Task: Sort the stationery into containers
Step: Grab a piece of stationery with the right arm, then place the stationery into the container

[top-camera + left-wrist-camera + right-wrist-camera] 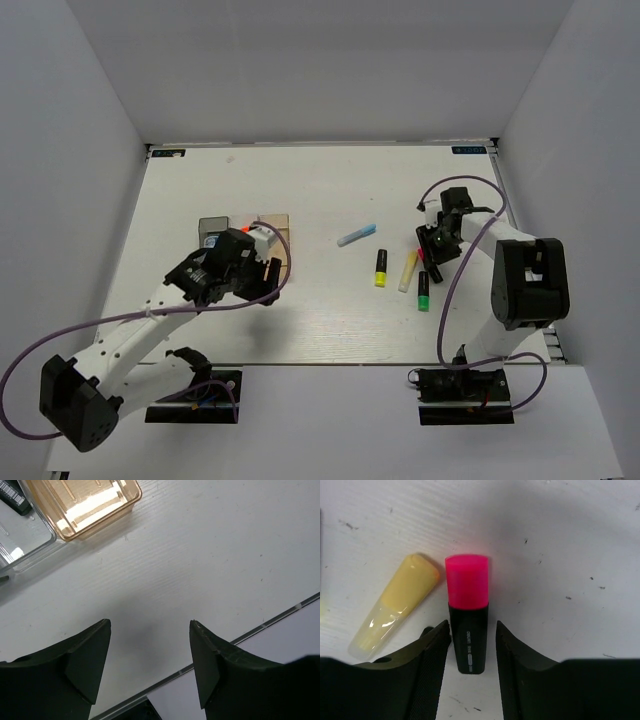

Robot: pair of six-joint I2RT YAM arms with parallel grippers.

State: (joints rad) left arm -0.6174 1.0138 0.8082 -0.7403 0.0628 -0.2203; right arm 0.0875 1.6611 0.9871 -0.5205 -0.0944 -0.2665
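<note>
In the right wrist view, a cream stick (pixel 395 605) lies just left of the right gripper (pixel 472 625), slanting towards the upper middle. It is close beside the left finger, though I cannot tell if they touch. The table (pixel 320 310) above and to the right of the gripper is bare, with a few dark specks.

From above, this gripper sits right of centre. Below and left of it lie a yellow-capped marker (pixel 381 267), the cream stick and a green-capped marker (pixel 424 291), with a pale blue stick (pixel 357 236) further left. The right wall (pixel 570 150) is near.

The pink-capped marker (pixel 467 615) has a short black body and a bright pink cap pointing up the frame. It lies on the table between the right gripper's fingers, which are parted around the body with a thin gap on the right.

The left gripper (pixel 150 625) is wide open and holds nothing. It hangs over bare table near the front edge, which crosses its view at lower right. The amber bin (pixel 90 500) and clear bin (pixel 25 545) sit at upper left. From above, the grey bin (pixel 212 228) shows left of centre.
</note>
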